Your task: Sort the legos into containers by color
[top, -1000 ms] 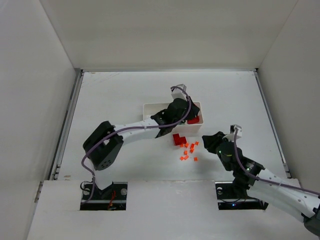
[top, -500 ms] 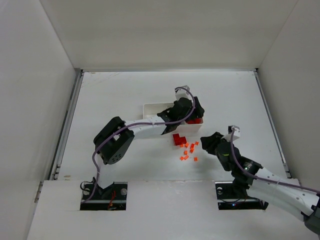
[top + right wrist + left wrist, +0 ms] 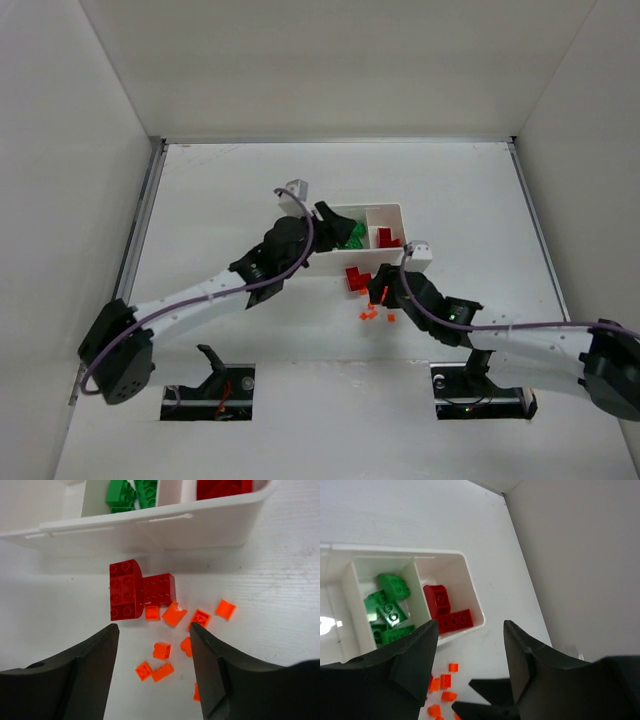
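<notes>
Right now my left gripper (image 3: 470,630) hangs w/ fingers apart & nothing between them; in the top view it sits over the left end of the white tray (image 3: 392,210). That tray has 3 compartments side by side. The middle one holds the green bricks (image 3: 387,607), piled loosely, some tilted. The right-end one holds two red bricks (image 3: 445,611), one rounded on top, one flat & lying against the near wall. The third compartment is washed out by glare in my left wrist cam and mostly under my arm from above, so I can't tell what's in it.

My right gripper (image 3: 152,630) is also spread wide, holding nothing, low over the table (image 3: 60,595) just in front of the tray's near wall. Between & just beyond its fingers lie two loose red bricks (image 3: 132,590), touching each other, a bigger one left of a smaller one, both close to the tray wall but outside it. The orange bits (image 3: 161,650) are scattered on the table right beside them, on the side nearer me, a few touching the smaller red one, some upside down
</notes>
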